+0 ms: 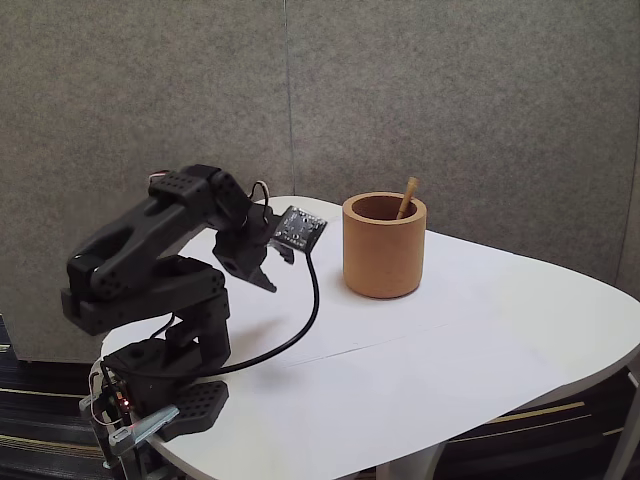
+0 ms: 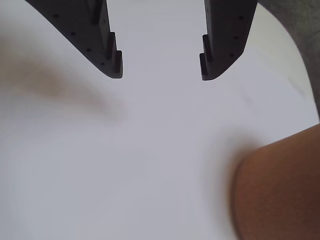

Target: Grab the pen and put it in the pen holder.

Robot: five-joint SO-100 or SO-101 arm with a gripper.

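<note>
fixed view, pen inside pen holder, gripper agape

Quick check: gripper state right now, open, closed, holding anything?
Gripper: open and empty, over the bare table. The pen stands in the pen holder.
</note>
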